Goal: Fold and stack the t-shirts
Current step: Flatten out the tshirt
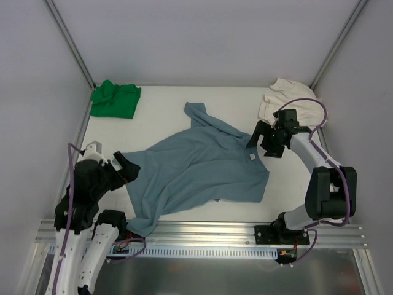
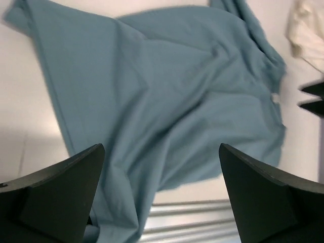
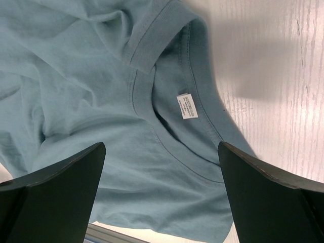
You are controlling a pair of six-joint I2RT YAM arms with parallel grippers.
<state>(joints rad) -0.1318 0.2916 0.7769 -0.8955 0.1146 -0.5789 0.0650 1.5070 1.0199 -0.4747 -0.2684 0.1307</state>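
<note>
ok, nearest the arm bases: blue-grey tee [image 1: 196,169] lies spread but crumpled and unfolded, its near hem corner reaching onto the metal rail [image 1: 215,229]. left gripper [image 1: 129,169] sits at the tee's left edge, jaws wide apart, nothing held; cannot tell if a finger touches the cloth. right gripper [image 1: 259,141] is just beside the tee's right edge by the collar, wide apart too and empty, with the neck tag [image 3: 187,106] below it in its wrist view. one sleeve of the tee trails toward the back. beyond the tee to the far left, green tee [image 1: 115,100] in a bunched heap; beyond it to the far right, cream tee [image 1: 285,97] crumpled in the corner, both well apart from it. no stack yet, so folding looks barely begun. handling: thin soft cloth, light and limp, should sag and drag on the table [image 1: 166,104] and wrinkle if pulled one-sided. best hold is probably a pinch at the shoulders or hem corners, both arms together
</note>
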